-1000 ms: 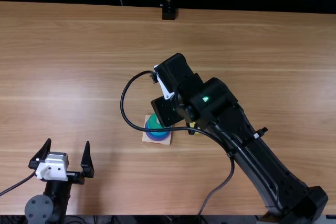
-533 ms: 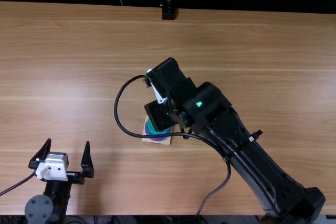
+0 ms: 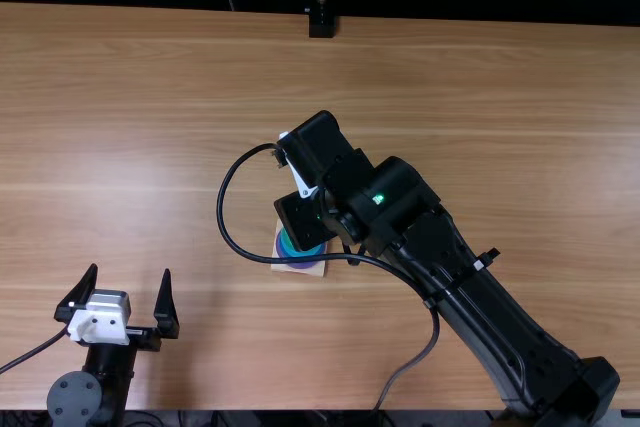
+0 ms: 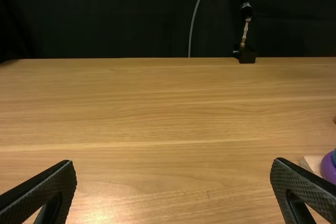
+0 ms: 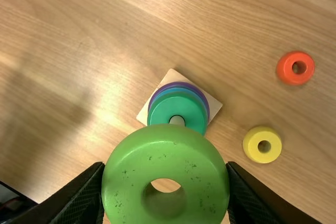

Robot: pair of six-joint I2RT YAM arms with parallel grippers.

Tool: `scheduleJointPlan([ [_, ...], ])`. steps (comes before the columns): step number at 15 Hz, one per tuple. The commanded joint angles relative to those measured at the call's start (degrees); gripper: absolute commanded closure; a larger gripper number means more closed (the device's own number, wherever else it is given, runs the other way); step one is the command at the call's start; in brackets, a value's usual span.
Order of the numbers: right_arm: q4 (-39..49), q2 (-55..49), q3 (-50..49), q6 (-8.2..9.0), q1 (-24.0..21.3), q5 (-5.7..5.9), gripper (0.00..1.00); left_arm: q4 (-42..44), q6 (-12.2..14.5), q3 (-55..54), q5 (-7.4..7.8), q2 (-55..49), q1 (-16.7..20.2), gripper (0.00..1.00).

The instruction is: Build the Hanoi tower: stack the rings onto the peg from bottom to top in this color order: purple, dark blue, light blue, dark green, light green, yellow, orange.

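Wooden table below; right gripper grips the light green ring, likely needing centring over the peg; left gripper wide.

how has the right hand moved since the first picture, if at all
Yes: the right hand has shifted toward the top view's left, further over the wooden base, which stayed put.

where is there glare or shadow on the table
Top view: pale sheen on the left of the table, shadow beside the left gripper; right wrist view: glare and soft shadow off to one side of the wooden base; left wrist view: glare between the fingers.
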Motion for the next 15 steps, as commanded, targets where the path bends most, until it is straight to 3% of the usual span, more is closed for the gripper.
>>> scheduleJointPlan([
  [1, 0.18, -1.79, 1.38, 0.37, 0.07, -0.28, 1.00, -0.32, 0.78, -2.11, -0.44, -0.62, 0.40, 0.00],
  [15, 0.29, 0.76, 1.21, 0.47, -0.28, -0.18, 1.00, -0.32, 0.78, -2.11, -0.44, -0.62, 0.40, 0.00],
])
